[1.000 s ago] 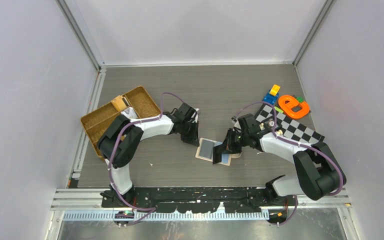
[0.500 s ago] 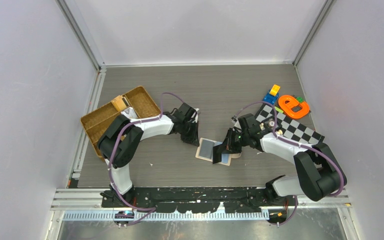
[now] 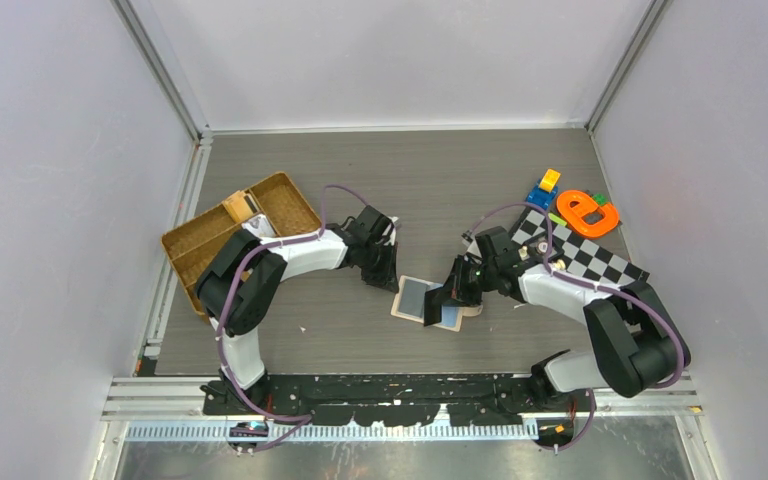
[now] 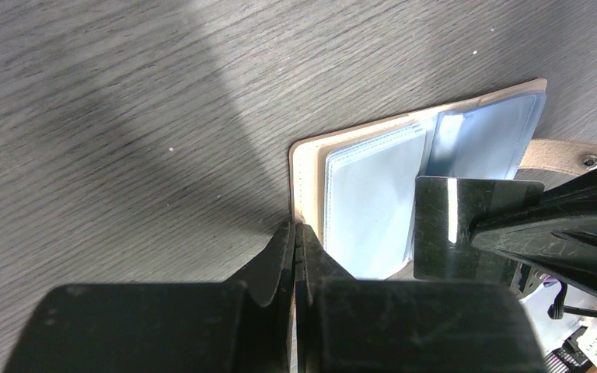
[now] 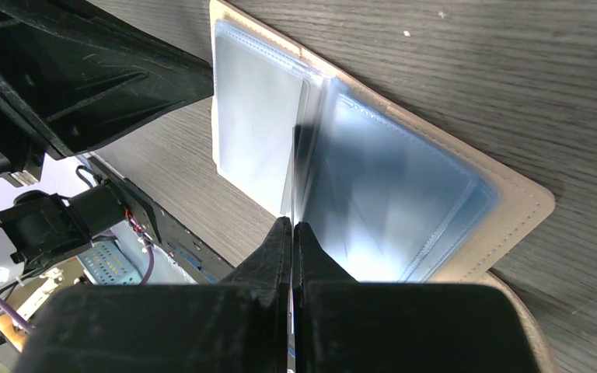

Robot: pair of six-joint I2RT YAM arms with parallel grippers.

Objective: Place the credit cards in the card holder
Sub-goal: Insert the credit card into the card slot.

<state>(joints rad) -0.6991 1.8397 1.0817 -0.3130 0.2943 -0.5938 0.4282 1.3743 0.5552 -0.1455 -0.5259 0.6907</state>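
Observation:
The peach-beige card holder (image 3: 405,308) lies open on the table, pale plastic pockets up; it also shows in the left wrist view (image 4: 307,163) and the right wrist view (image 5: 513,210). Its left pocket seems to hold a grey card (image 3: 416,294). My right gripper (image 3: 439,305) (image 5: 291,224) is shut on a thin card (image 5: 292,171), held on edge over the holder's middle fold. That card looks dark and glossy in the left wrist view (image 4: 451,225). My left gripper (image 3: 388,282) (image 4: 295,228) is shut, its tips touching the holder's left edge.
A brown wicker tray (image 3: 210,240) sits at the left. A checkered mat (image 3: 585,255), an orange toy (image 3: 587,212) and a blue-and-yellow block (image 3: 543,188) sit at the right. Both arms meet close together over the holder.

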